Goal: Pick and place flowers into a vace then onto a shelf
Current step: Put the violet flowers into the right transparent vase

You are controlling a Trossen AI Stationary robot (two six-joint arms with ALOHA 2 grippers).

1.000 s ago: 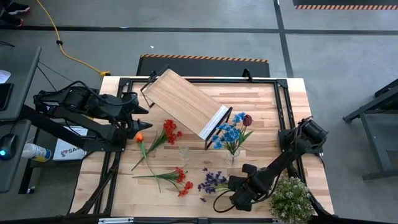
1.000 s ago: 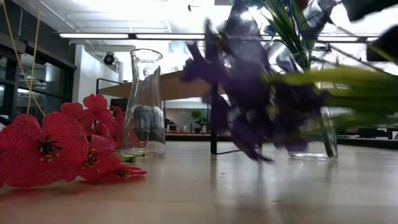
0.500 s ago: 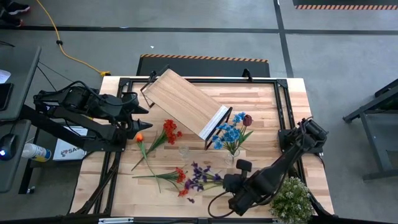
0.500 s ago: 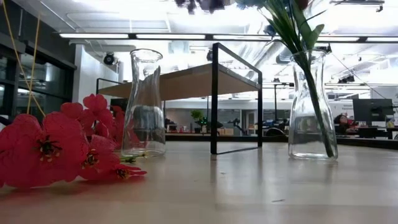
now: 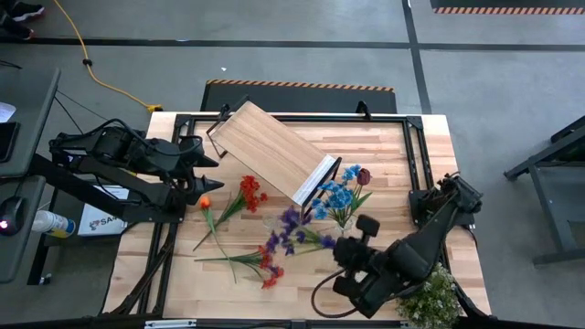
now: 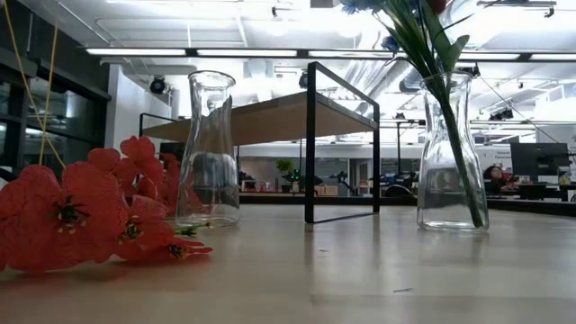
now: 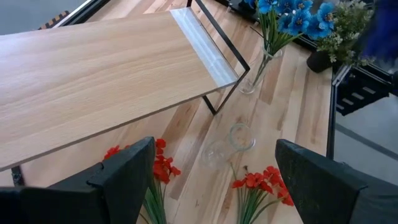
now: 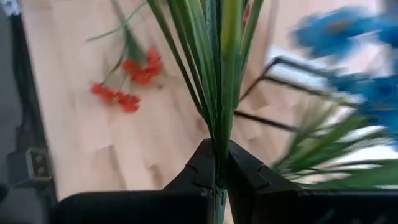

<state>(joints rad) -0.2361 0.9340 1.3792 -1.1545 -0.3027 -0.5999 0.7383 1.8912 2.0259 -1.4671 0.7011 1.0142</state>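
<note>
Lifted higher, right tool (image 5: pixel 340 245) pinches thin-stemmed purple flowers (image 5: pixel 291 228).

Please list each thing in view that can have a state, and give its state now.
right gripper: shut on purple flower stem.
purple flower: lifted, held.
left gripper: open, waiting at left edge.
empty vase: upright.
blue-flower vase: upright, holding stems.
shelf: standing.

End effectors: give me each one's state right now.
Left end effector: open, empty, beside the shelf.
Right end effector: closed on the purple flower's green stems.
</note>
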